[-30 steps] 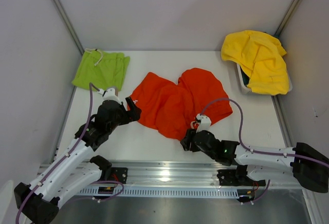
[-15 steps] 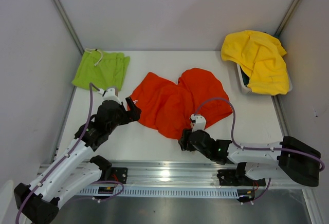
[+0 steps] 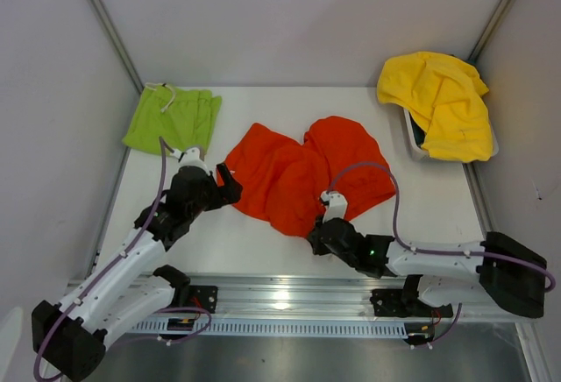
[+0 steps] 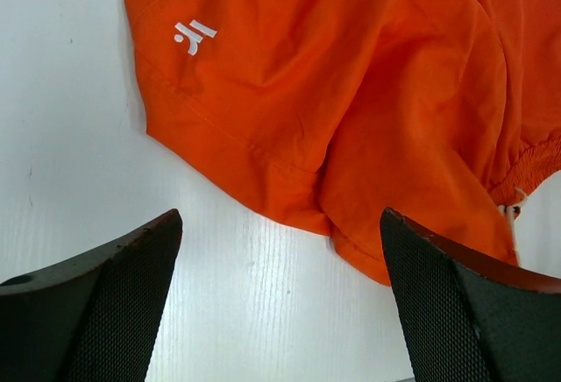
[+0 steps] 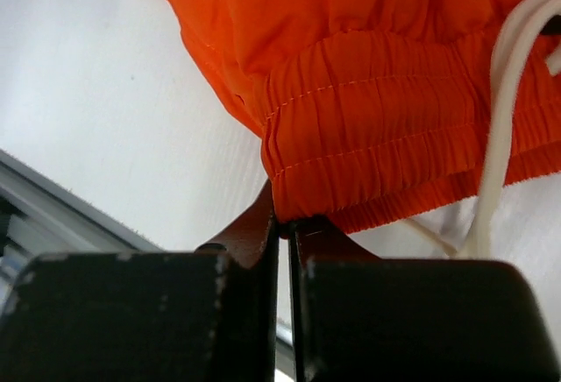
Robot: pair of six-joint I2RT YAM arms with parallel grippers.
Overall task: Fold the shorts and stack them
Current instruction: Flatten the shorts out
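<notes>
The orange-red shorts point(image 3: 302, 176) lie crumpled and spread out on the white table point(image 3: 438, 215), and everything else is placed here in relation to them. Their gathered elastic waistband point(image 5: 386, 128) is at their near edge, with a white drawstring point(image 5: 508, 119) trailing off it. The right gripper point(image 3: 314, 237) sits at that near edge. In the right wrist view its jaws are pressed together, with a corner of the waistband pinched between the tips point(image 5: 282, 224). The left gripper point(image 3: 230, 185) is just off the shorts' left edge, and its jaws are spread wide. In the left wrist view the left dark finger stands over bare table and the right one's tip over the shorts' near edge, and they hold nothing. A small white logo point(image 4: 195, 34) shows on the shorts' leg near that side. The lime-green shorts point(image 3: 173, 119) lie flat behind and to the left of the orange-red pair, well apart from it, with their drawstring at the far end. Behind and to the right of the orange-red pair, also well apart, a yellow cloth point(image 3: 443, 102) is heaped over a white bin point(image 3: 410, 137).
</notes>
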